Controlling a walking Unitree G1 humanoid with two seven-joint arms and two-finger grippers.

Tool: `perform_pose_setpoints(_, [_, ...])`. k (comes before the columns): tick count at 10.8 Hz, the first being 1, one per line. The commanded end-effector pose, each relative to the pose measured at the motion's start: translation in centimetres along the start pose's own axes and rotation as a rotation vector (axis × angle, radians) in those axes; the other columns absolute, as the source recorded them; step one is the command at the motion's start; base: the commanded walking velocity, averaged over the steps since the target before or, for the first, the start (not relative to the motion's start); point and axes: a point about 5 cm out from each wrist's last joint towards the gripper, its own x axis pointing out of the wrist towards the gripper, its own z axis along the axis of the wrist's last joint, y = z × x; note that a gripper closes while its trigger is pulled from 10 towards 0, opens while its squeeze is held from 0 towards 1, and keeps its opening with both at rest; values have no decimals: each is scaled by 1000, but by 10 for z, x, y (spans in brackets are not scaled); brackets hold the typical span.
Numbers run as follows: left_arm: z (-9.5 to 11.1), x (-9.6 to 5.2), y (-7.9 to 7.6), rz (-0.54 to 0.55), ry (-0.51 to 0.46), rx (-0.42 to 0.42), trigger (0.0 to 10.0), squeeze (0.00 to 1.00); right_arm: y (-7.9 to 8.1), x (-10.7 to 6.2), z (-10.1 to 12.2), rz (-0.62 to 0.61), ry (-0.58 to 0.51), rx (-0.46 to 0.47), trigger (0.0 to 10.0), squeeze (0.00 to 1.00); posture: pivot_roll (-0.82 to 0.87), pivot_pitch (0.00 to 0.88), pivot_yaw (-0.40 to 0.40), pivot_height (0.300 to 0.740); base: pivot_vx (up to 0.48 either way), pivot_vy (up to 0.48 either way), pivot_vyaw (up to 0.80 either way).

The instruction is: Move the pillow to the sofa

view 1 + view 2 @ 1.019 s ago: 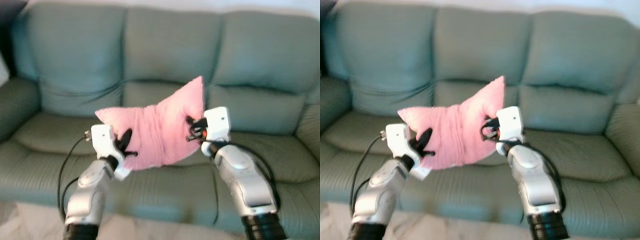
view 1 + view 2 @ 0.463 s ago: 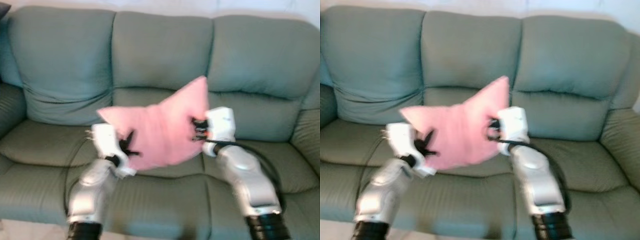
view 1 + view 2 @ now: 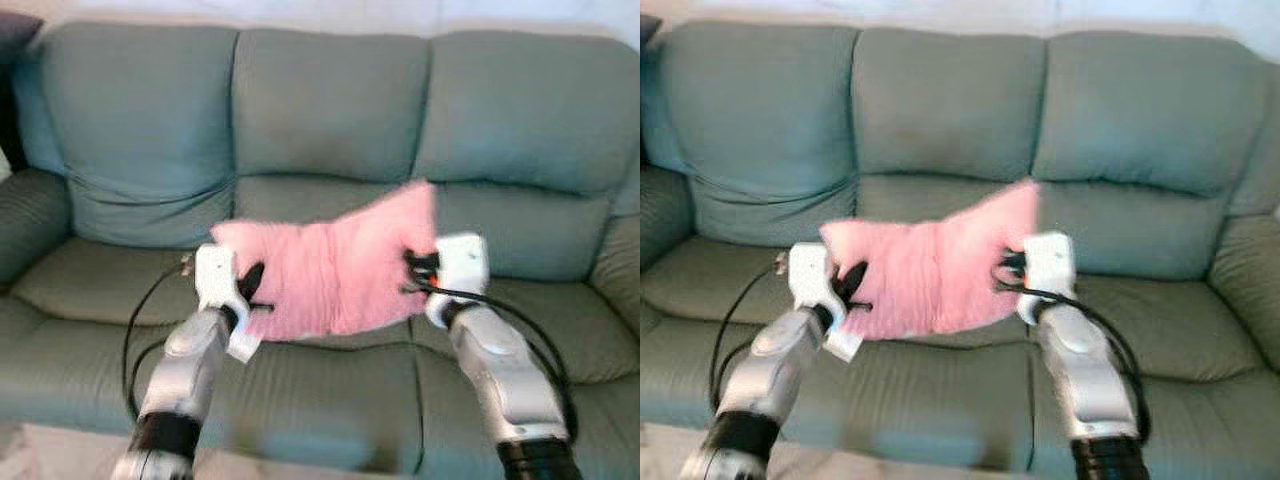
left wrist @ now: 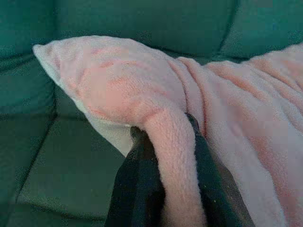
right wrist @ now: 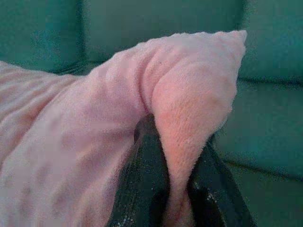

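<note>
- Two silver arms with smooth, rounded metallic shells — each ends toward the body in a black ribbed cuff.
- A white, boxy wrist housing sits at the end of each arm.
- Left gripper: two long black fingers, matte and tapered.
- Right gripper: black fingers too, with a small orange-red spot beside the white housing.
- Thin black cables loop loosely alongside both forearms.

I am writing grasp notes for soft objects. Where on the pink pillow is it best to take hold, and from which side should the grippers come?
Probably at its two opposite ends, one from each side. The pink pillow is wide and floppy; the left gripper and right gripper each pinch a bunched fold of an end, holding it spread over the sofa.
</note>
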Motion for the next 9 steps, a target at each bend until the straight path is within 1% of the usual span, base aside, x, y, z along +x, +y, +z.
perform_pose_setpoints(1, [14, 8, -4, -22, -51, 43, 10000, 0, -8, -3, 1, -40, -21, 20, 10000, 0, -217, 0, 27, 740, 0, 0, 0])
perform_pose_setpoints(3, [27, 20, -10, -48, -98, 80, 10000, 0, -17, -10, -7, -71, -20, 53, 10000, 0, -241, 0, 59, 740, 0, 0, 0])
perform_pose_setpoints(4, [28, 22, -9, -45, -99, 112, 10000, 0, -20, -13, -10, -88, -20, 70, 10000, 0, -245, 0, 73, 740, 0, 0, 0])
perform_pose_setpoints(6, [32, 29, -4, -30, -91, 128, 10000, 0, -33, -18, -22, -139, 17, 141, 10000, 0, -244, 23, 95, 740, 0, 0, 0])
perform_pose_setpoints(7, [34, 30, -2, -28, -96, 133, 10000, 0, -36, -18, -25, -145, 25, 144, 10000, 0, -242, 31, 96, 740, 0, 0, 0])
perform_pose_setpoints(9, [36, 32, 4, 2, -104, 123, 10000, 0, -34, -16, -30, -118, 49, 148, 10000, 0, -233, 48, 93, 740, 0, 0, 0])
